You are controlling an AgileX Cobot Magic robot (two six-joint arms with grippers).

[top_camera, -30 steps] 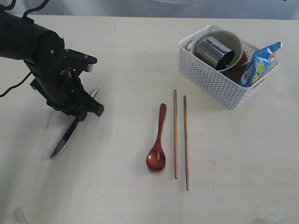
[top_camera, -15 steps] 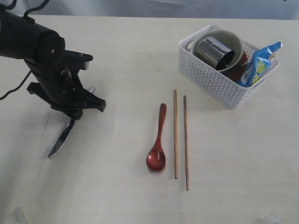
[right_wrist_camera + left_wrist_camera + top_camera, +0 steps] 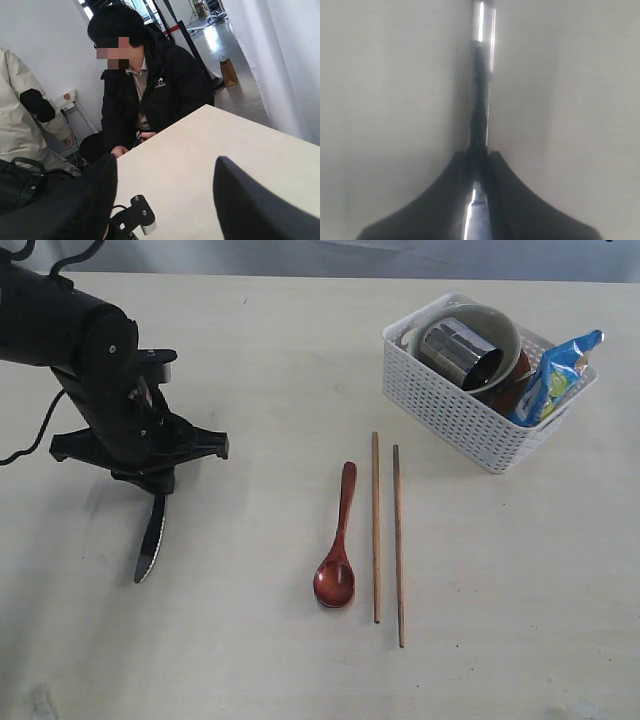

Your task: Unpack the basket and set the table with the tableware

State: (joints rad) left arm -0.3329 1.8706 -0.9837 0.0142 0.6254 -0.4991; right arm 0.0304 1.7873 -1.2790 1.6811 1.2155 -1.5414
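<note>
Near the left edge of the pale desk (image 3: 250, 660), the left gripper (image 3: 156, 488) has its jaws clamped on the handle of a steel knife (image 3: 151, 540), whose blade points toward the near edge. The exterior view does not settle whether the tip touches the surface. The left wrist view shows what that view cannot: the two black fingers of the left gripper (image 3: 479, 167) pressed together on the thin knife (image 3: 481, 75), which runs straight out from between them. At mid-desk a red-brown wooden spoon (image 3: 337, 540) lies bowl toward the near edge, just beside two wooden chopsticks (image 3: 376, 527) laid side by side and apart from each other. Toward the far right corner stands the white lattice basket (image 3: 450, 415), holding a steel cup (image 3: 460, 350) on its side inside a cream bowl (image 3: 505, 325), with a blue snack packet (image 3: 560, 375) upright at its right end. Only the right wrist view shows the right gripper (image 3: 165, 167), its jaws wide apart and holding nothing, above the desk, with a seated person (image 3: 150, 90) in a black jacket beyond it.
</note>
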